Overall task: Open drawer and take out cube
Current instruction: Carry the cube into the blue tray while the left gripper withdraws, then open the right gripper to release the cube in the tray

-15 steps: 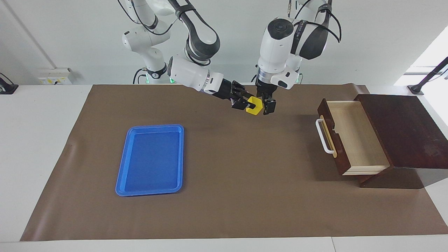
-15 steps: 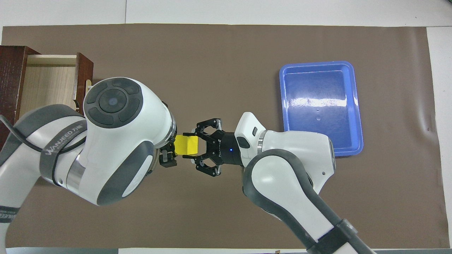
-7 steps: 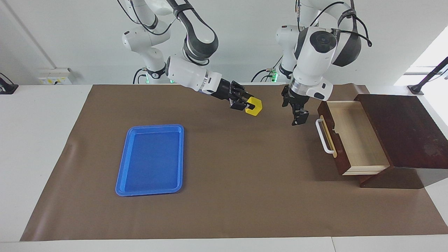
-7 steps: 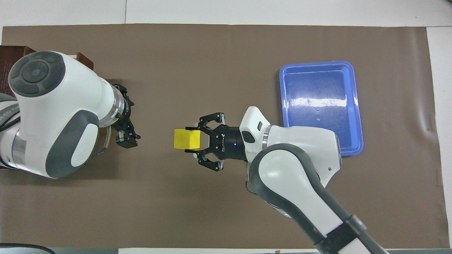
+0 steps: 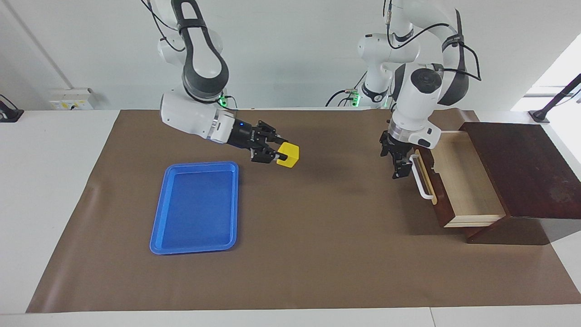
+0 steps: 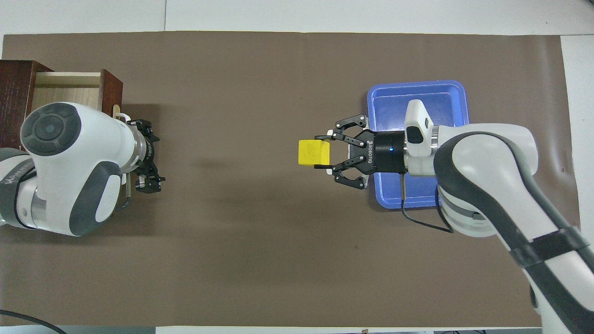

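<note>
Cube [image 5: 288,155], bright yellow, is clamped between the jaws of the right gripper [image 5: 279,154] in the facing view, held in the air over the brown mat [image 5: 299,236] beside the blue tray [image 5: 196,207]. That arm arches up from its base and slants down to the gripper. The left gripper [image 5: 399,164] points down, jaws spread and empty, just beside the white handle [image 5: 421,180] of the drawer [image 5: 458,177], which stands pulled out of its dark box at the left arm's end of the table [image 5: 54,181]. A pale wall rises past the robots.

From overhead, the right gripper [image 6: 327,157] grips the cube [image 6: 313,152] over bare mat [image 6: 260,260], its wrist above the tray [image 6: 420,88]. The left gripper [image 6: 146,157] hangs in front of the drawer [image 6: 69,90], whose pale interior shows.
</note>
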{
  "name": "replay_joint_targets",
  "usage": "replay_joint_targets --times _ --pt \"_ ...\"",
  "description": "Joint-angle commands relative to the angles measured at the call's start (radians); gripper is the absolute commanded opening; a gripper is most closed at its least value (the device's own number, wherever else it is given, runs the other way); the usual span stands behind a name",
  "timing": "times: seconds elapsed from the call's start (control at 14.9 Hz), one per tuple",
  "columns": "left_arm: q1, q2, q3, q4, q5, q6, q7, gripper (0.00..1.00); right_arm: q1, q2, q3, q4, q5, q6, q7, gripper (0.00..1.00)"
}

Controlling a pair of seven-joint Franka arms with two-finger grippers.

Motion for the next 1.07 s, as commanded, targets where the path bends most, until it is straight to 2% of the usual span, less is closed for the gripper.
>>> replay_joint_targets --times 0.0,0.13,0.34,0.47,0.74,0.87,1.01 --pt "0.119 0.0 -0.008 -0.012 0.012 0.052 0.173 1.0 -0.142 -0.019 0.014 -0.017 -0.134 -0.135 -0.014 0.0" --pt "0.173 0.003 -0.008 -0.007 0.012 0.063 0.267 1.0 -0.237 -0.002 0.014 -0.04 -0.159 -0.208 -0.115 0.0" --pt "0.234 0.016 -0.008 -0.001 0.012 0.104 0.344 1.0 -0.365 0.141 0.014 -0.027 -0.202 -0.311 -0.331 0.0" --pt "0.285 0.016 -0.008 0.004 0.013 0.106 0.422 1.0 -0.397 0.189 0.01 -0.031 -0.21 -0.31 -0.463 0.0" --pt "0.378 0.032 -0.008 0.039 0.013 0.107 0.521 1.0 -0.436 0.251 0.012 -0.034 -0.243 -0.299 -0.597 0.0" --pt "0.392 0.034 -0.008 0.045 0.013 0.101 0.542 1.0 -0.434 0.251 0.01 -0.036 -0.245 -0.298 -0.608 0.0" --pt "0.369 0.032 -0.01 0.127 0.022 0.008 0.562 1.0 -0.431 0.251 0.012 -0.042 -0.243 -0.284 -0.627 0.0"
